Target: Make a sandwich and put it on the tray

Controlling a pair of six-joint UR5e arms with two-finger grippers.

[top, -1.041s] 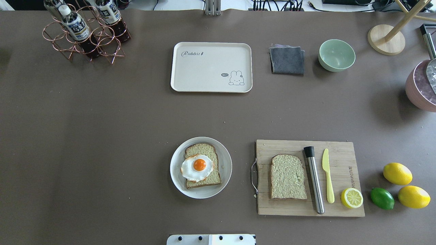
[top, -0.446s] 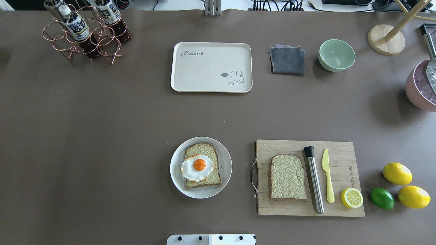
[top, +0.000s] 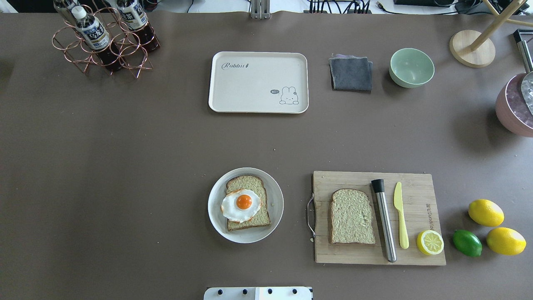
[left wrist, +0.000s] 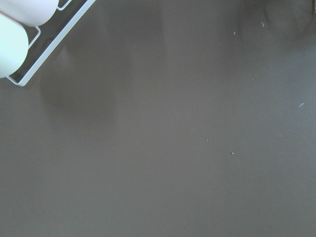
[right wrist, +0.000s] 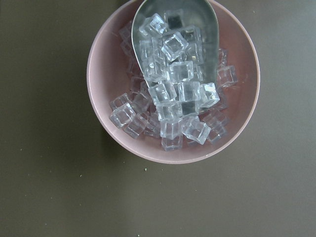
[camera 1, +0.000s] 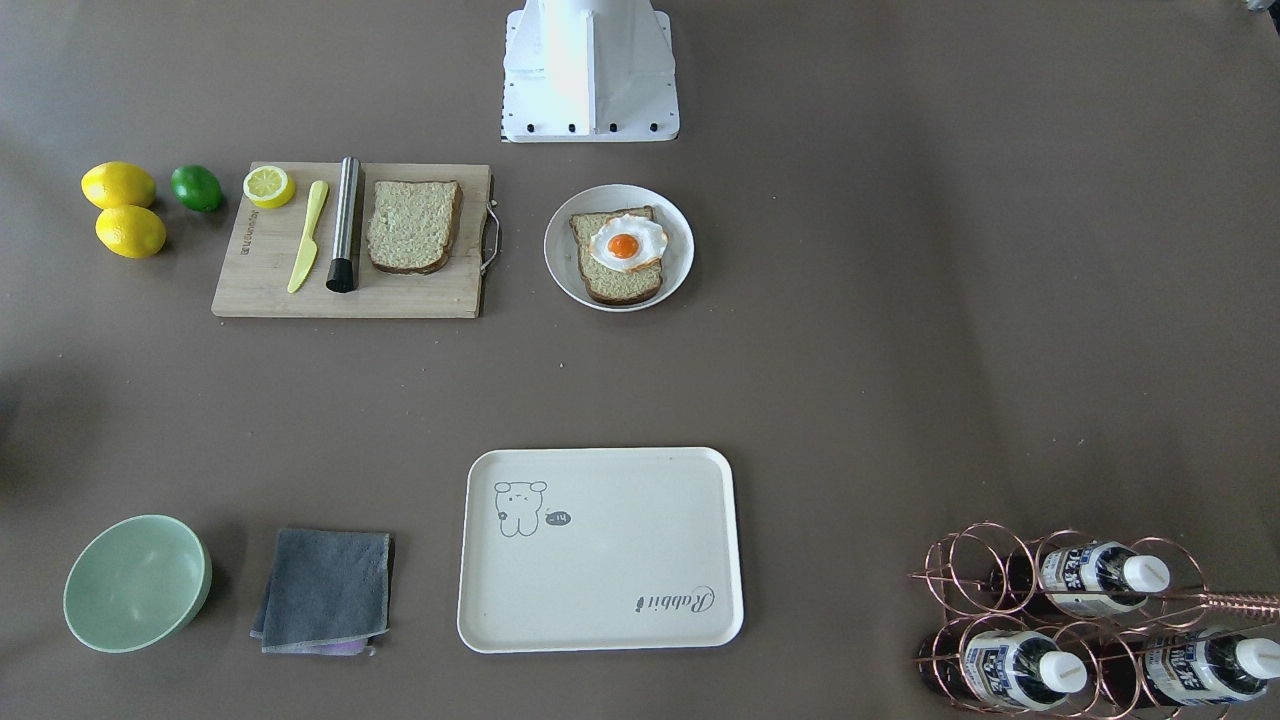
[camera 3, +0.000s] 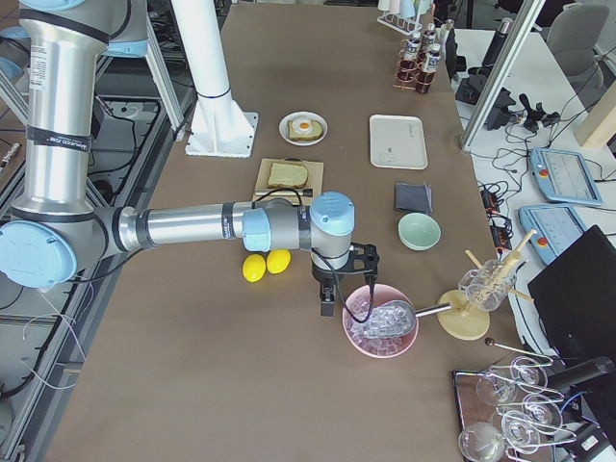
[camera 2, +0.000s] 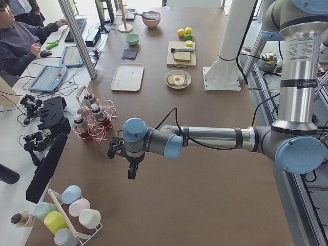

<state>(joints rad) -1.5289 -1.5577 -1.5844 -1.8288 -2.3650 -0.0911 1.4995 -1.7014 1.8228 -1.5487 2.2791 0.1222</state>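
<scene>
One bread slice [top: 260, 218] lies on a round white plate [top: 277, 204] with the fried egg [top: 240, 205] on top. The second bread slice [top: 352, 216] lies on the wooden cutting board [top: 416, 183]. The cream tray [top: 258, 82] sits bare at the far middle of the table. My left gripper [camera 2: 131, 171] hangs over bare table far to the left, near the bottle rack. My right gripper [camera 3: 327, 306] hangs beside a pink bowl of ice, far to the right. Each shows only in a side view, so I cannot tell whether either is open or shut.
On the board lie a metal cylinder [top: 384, 221], a yellow knife [top: 400, 216] and a lemon half [top: 430, 242]. Lemons [top: 486, 212] and a lime [top: 467, 243] lie beside it. A grey cloth [top: 351, 73], green bowl [top: 411, 67], bottle rack [top: 104, 41] and ice bowl [right wrist: 98, 98] stand around.
</scene>
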